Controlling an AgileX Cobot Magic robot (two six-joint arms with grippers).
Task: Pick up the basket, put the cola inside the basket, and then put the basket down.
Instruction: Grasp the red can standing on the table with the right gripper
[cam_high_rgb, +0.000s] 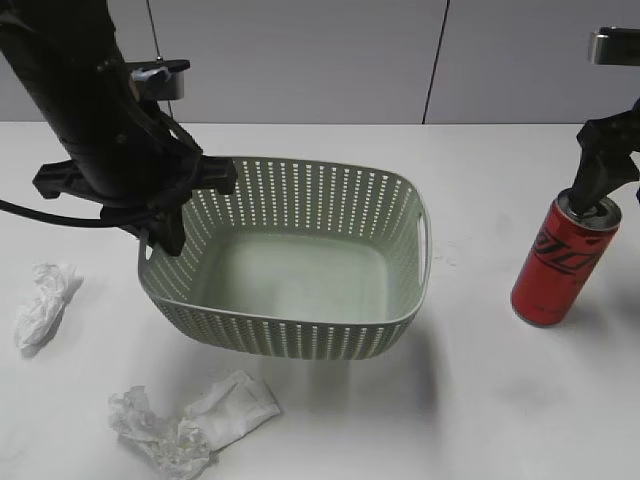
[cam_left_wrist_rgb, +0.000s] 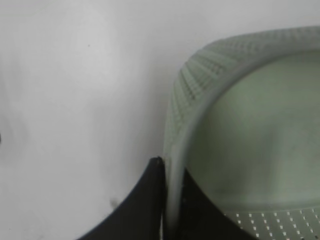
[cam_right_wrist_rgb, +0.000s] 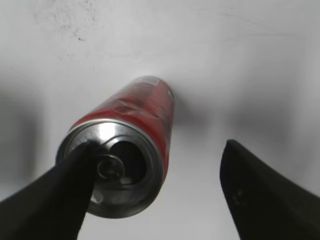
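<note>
Your left claw (cam_left_wrist_rgb: 165, 200) is clamped on the rim of the basket (cam_high_rgb: 300, 270), one finger outside the wall and one inside, at the basket's left short edge. The exterior view shows the basket tilted, the clamped side higher, with a shadow beneath its near right corner; judge it lifted or partly lifted off the surface (cam_high_rgb: 480, 400). It hangs from that one grip, extending away from the claw toward the centre.

Your right claw (cam_right_wrist_rgb: 155, 190) stands apart, fingers wide, directly above the cola (cam_right_wrist_rgb: 125, 150). In the right wrist view one finger overlaps the can's silver top on the left; the other is well clear to the right. It grips nothing. The cola stands upright on the surface just below this claw, well apart from the basket.

Handling, as judgement: the basket is light, thin plastic and will flex and swing under a single rim grip, so keep it steady. The can is rigid, smooth and likely slippery; the tab opening appears open, so it may be empty and light, or may spill. Lower the claw and take it around the upper body, not the lid.

Crumpled paper (cam_high_rgb: 190, 420) lies on the surface below and beside the left claw.
</note>
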